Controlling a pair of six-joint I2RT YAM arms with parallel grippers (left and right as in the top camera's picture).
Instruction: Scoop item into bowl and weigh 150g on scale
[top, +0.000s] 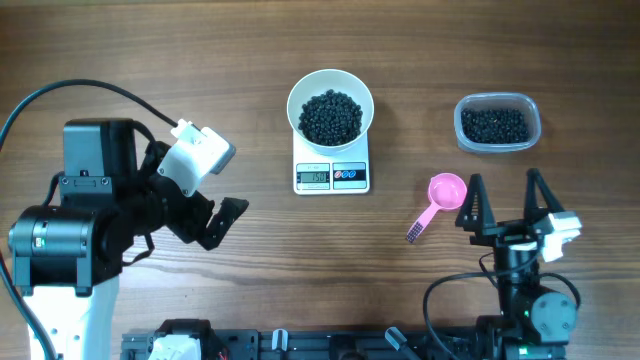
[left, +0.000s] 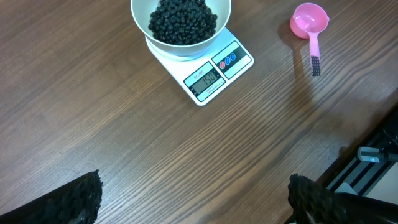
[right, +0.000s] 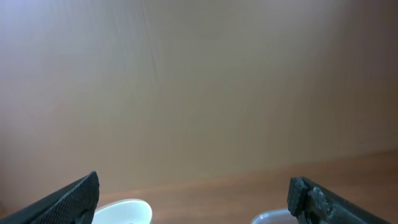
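Writing: the scale (top: 332, 175) has a grey display (left: 206, 79). In the left wrist view it looks to read 150; in the overhead view it also reads 150. There is fine print above the digits, illegible. Three round buttons (left: 226, 60), one red and two blue, sit beside the display, and their marks cannot be made out. No brand seen anywhere.

Task things: the scale is near mid-table. The white bowl (top: 293, 108) sits on its far part, leaving the display and buttons clear on the near side. Black beans (top: 331, 116) are heaped inside the bowl. More beans lie in a clear tub (top: 461, 125) to the right, well apart from the bowl. A pink scoop (top: 446, 192) lies empty and flat on the table (top: 150, 60), between the scale and the right claw, its handle angled toward the near edge.

Claws: the left claw (top: 225, 225) has its jaws spread wide and holds nothing; it hangs left of the scale, well apart from it. The right claw (top: 506, 195) also has its jaws wide and is empty, near the scoop but not touching it.

Room: bare wood runs along the far edge and the far left corner, with an open strip between the left claw and the scale. Arm bases and cables crowd the near edge
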